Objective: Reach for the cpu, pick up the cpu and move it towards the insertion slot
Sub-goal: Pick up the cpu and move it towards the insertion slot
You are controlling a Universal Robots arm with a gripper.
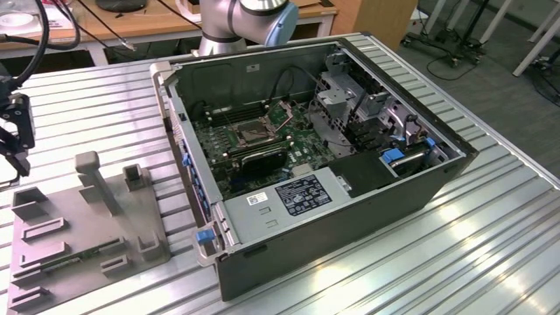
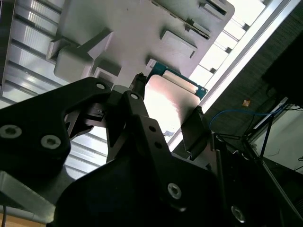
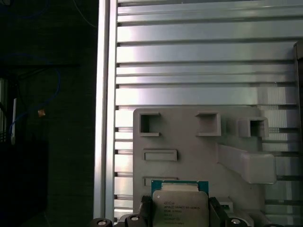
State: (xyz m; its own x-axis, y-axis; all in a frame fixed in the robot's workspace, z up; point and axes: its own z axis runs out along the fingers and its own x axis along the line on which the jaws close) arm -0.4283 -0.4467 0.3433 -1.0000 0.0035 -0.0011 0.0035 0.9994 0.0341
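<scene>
grip: gripper (image 2: pixel 168 100) jaws closed on two opposite edges of the cpu (image 3: pixel 180 204), flat top left bare, likely to keep it level | cpu: lifted well clear of the tray (image 3: pixel 189 142) | slot (image 1: pixel 248 133): in the case (image 1: pixel 350 216), well apart from the gripper at the exterior view's left

One high overview, two close wrist cameras.
The exterior view looks down at a slant on the ribbed table (image 1: pixel 490 249), computer case (image 1: pixel 350 216) central; both wrist views sit just behind the fingers (image 2: pixel 191 132) — facing past their tips — sharing the cpu (image 2: pixel 165 101) between them and the grey fixture tray (image 2: pixel 132 28) beyond.
</scene>
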